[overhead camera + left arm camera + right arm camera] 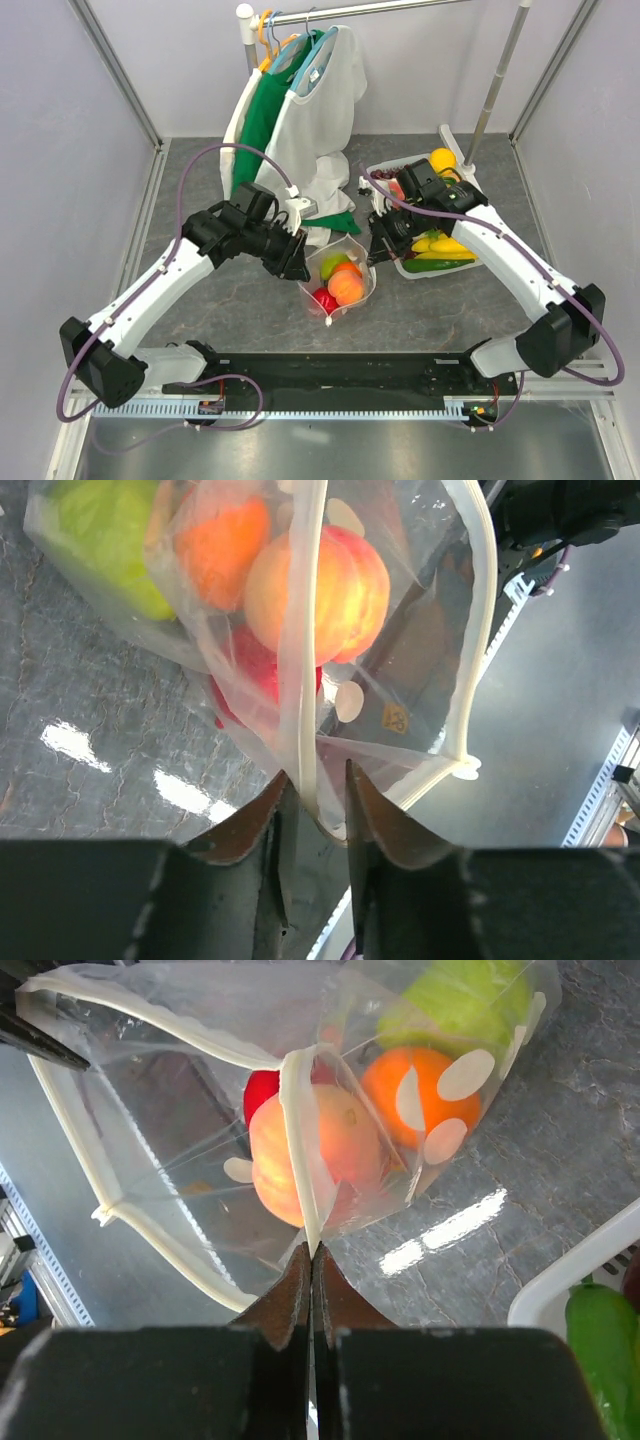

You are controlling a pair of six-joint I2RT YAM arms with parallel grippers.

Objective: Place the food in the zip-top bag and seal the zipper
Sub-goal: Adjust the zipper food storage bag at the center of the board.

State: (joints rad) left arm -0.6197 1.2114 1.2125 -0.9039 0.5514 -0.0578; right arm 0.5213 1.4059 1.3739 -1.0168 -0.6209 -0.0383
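Observation:
The clear dotted zip-top bag (pixel 340 282) hangs open between both grippers, its bottom resting on the table. It holds an orange peach (pixel 347 288), a green apple (pixel 333 264) and a red piece (pixel 324 300). My left gripper (pixel 295 258) is slightly open around the bag's left mouth edge. In the left wrist view (pixel 316 772) the pale zipper (pixel 300 630) runs down between its fingers, next to the peach (pixel 330 590). My right gripper (pixel 380 250) is shut on the right mouth edge. In the right wrist view (pixel 312 1248) the zipper (pixel 300 1120) enters the closed jaws.
A white slotted basket (pixel 405 270) with yellow and green toy food stands right of the bag, a lemon (pixel 443 158) at its far end. Its rim (pixel 570 1280) is close to my right gripper. White and green garments (pixel 300 110) hang on a rack behind.

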